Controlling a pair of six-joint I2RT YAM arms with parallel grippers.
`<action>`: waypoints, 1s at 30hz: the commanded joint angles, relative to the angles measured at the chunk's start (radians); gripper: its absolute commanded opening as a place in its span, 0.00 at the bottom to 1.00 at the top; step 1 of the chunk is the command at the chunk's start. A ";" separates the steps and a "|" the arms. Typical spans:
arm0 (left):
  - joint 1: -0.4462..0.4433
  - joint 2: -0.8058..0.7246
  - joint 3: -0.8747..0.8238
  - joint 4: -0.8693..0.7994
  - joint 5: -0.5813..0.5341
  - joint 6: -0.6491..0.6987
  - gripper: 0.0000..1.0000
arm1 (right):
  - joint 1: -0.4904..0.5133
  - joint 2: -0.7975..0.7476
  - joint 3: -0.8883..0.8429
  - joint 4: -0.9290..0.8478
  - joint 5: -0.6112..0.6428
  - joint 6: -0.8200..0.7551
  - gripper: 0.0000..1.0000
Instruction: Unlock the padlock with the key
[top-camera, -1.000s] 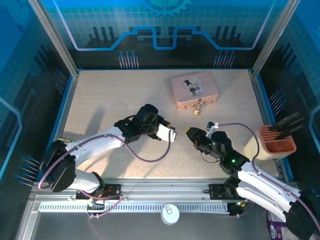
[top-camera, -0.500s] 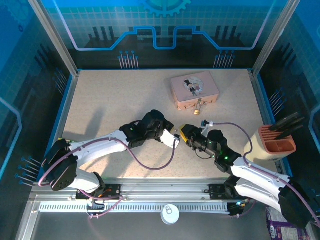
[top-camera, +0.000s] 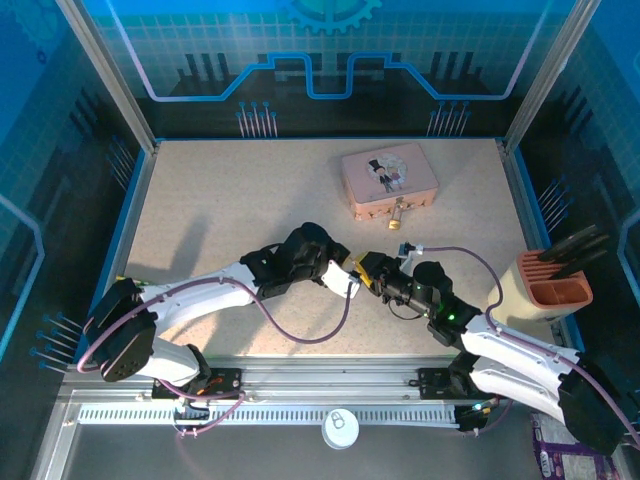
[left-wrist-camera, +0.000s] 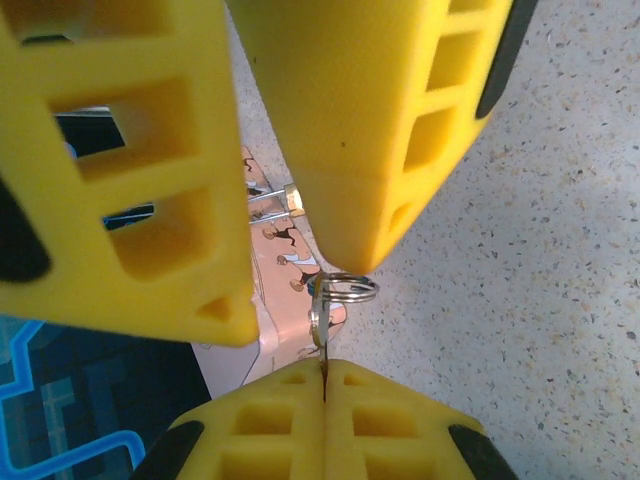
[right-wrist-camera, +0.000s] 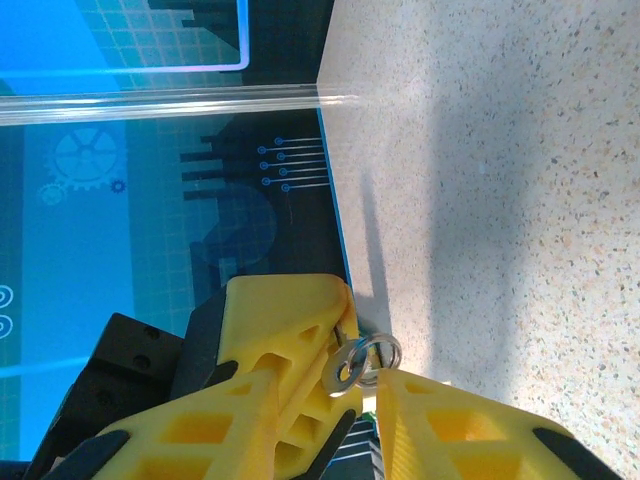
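Note:
My left gripper (top-camera: 349, 276) (left-wrist-camera: 325, 366) is shut on a small silver key (left-wrist-camera: 322, 322), whose head and ring (left-wrist-camera: 346, 289) stick out past its yellow fingertips. Mid-table, my right gripper (top-camera: 367, 267) (right-wrist-camera: 326, 381) meets it, open, with one finger on each side of the key's head (right-wrist-camera: 344, 370) and not closed on it. The tiny brass padlock (top-camera: 397, 216) (left-wrist-camera: 290, 199) with its thin silver shackle hangs at the front of the pink tin (top-camera: 389, 179), well behind both grippers.
A beige holder with black tools (top-camera: 554, 282) stands at the right edge. Glass walls close off the back and sides of the speckled table (top-camera: 220, 200). A white round cap (top-camera: 340, 428) lies on the rail in front.
The two grippers have come together at mid-table: the right one moved left and forward, the left one slightly right. The right gripper's open fingers now flank the key.

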 joint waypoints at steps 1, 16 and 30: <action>-0.012 -0.029 -0.024 0.029 0.027 -0.020 0.00 | 0.013 0.004 0.029 0.029 0.012 0.016 0.30; -0.023 -0.054 -0.085 0.119 0.047 -0.073 0.00 | 0.023 0.070 0.049 0.083 -0.009 0.030 0.18; 0.014 -0.166 -0.204 0.318 0.141 -0.366 0.29 | 0.005 0.032 0.019 0.030 0.040 -0.025 0.00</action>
